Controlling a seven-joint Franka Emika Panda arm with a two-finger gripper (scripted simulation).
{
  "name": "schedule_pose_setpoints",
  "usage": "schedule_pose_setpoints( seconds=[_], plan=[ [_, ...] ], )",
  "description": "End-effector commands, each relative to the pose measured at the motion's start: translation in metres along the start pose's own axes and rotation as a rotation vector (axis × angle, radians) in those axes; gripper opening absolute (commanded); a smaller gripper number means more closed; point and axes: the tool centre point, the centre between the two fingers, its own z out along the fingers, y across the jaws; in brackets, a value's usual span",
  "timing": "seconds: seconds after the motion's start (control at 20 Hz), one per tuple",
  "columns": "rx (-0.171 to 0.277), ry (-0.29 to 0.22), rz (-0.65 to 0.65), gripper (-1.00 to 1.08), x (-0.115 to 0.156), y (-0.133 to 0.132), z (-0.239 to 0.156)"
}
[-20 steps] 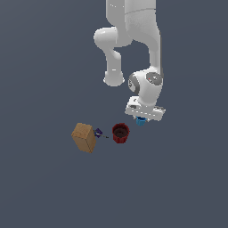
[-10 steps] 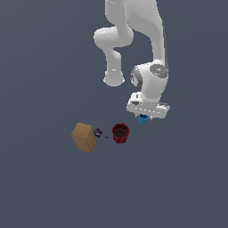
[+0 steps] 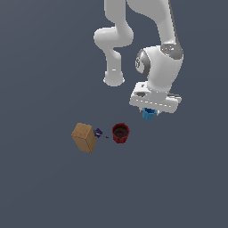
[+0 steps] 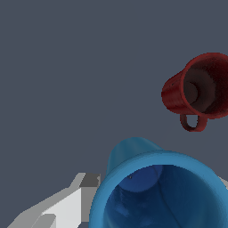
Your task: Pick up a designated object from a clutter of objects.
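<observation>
Gripper [image 3: 151, 108] holding the blue cup [image 3: 148, 114] now. In the exterior view the cup is peeking out just below the hand, tucked under the finger bar, w/ only its lower part showing. Wrist view: blue cup [image 4: 162, 191] filling the frame close up, mouth open toward the cam, ribbed taper running away from the lens, so its long axis is lining up roughly w/ the approach axis of the hand. One light-grey finger [image 4: 67, 205] showing just beside the rim on one side; the other finger barely in frame at the far rim edge. Looks like the fingers are straddling the rim and clamped on it.

Red cup [image 3: 120, 133] sitting near, off to the side of the hand toward the exterior view's left, handle visible in the wrist view [image 4: 200, 91], apart from the blue one. Beyond it the tiny purple-blue object [image 3: 98, 132] and then the tan box [image 3: 84, 137], both well apart from the hand.

Judgement: target is already in the grip, so the coming move turns on carrying it – up and away, no sideways travel needed toward the red cup
</observation>
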Motion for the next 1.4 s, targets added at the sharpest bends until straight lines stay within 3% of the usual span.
schedule_pose_setpoints(
  seconds=[0.0, 0.75, 1.35],
  plan=[
    [0.001, 0.000, 0.000, -1.00, 0.008, -0.004, -0.023],
    [0.000, 0.000, 0.001, -1.00, 0.058, -0.026, -0.158],
    [-0.002, 0.001, 0.002, -1.00, 0.090, -0.041, -0.238]
  ],
)
